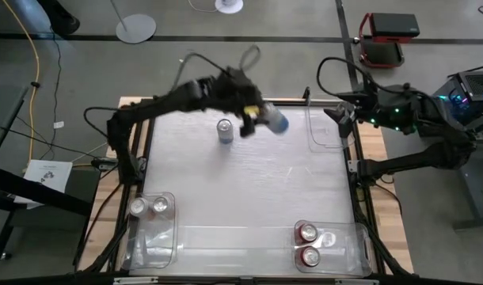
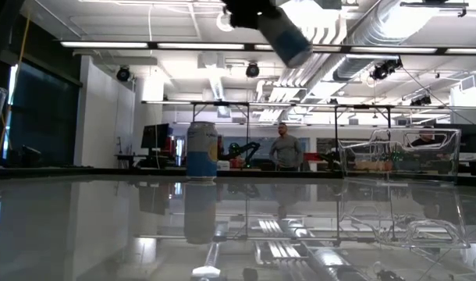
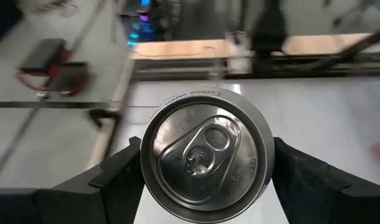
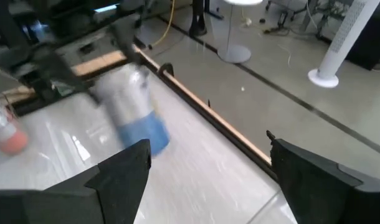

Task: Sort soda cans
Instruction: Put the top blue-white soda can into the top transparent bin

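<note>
Above the desk near twelve o'clock, the left gripper [image 3: 205,171] is clamped across a tilted silver-and-blue can [image 1: 274,119], probably light, stiff and slick, best squeezed mid-body; the right gripper [image 4: 209,165] waits wide open, holding nothing.

Two dark fingers [image 4: 124,177] of the right gripper [image 4: 209,180] fill the lower corners, spread wide apart with nothing between them. Beyond them lies a pale, glossy table [image 4: 196,180] whose wooden edge [image 4: 196,102] runs diagonally across. Above the table, a blurred silver and blue can [image 4: 133,112] hangs tilted, held from behind by another dark arm [image 4: 59,59]. A silver and coral-orange can [image 4: 6,134] stands farther off on the table. Past the edge is grey floor with a round lamp base [image 4: 235,53], a white column stand [image 4: 339,43] and a yellow cable [image 4: 173,15].
</note>
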`<state>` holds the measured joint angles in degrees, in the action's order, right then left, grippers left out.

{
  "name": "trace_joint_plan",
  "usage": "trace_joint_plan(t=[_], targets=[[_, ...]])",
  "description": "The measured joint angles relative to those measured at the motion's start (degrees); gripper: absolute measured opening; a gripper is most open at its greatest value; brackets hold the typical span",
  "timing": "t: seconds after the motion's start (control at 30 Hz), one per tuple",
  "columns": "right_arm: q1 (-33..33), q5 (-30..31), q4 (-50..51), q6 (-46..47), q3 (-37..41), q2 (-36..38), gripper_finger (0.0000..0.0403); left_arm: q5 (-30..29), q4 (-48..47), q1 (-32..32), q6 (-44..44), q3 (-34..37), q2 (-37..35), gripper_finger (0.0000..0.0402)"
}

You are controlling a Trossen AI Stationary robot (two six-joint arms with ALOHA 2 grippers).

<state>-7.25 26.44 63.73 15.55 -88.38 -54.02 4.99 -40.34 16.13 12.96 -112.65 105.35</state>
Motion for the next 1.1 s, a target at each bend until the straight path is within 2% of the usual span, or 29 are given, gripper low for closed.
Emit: trace_joint_plan(t=[0.17,0.37,0.53,0.83,1.1], targets=[[0.00,-0.49,3.16,1.27,0.00,0.00,0.0318,-0.69,0.09,-5.34,-0.97,0.12,6.88,0.0287],[0.00,-3.18,6.71,3.13,0.00,-0.02,0.0318,-1.85,0.49,-6.82,-5.52,0.11,14.81,0.0287],[0.00,-4.33,8.99,5.36,0.00,-0.02,0.0318,-7.28,-0.23,-7.32,-6.69,0.12,19.49,0.0287],[0.00,-5.45,10.28,6.71,0.00,-0.04,0.0318,-8.45,-2.60,-7.97,-7.73,0.12,21.54,0.0289],[0.00,-5.45,10.66,6.71,0.00,-0.88,0.0318,-7.19,-2.26,-8.10,-7.32,0.07,21.47,0.0322]])
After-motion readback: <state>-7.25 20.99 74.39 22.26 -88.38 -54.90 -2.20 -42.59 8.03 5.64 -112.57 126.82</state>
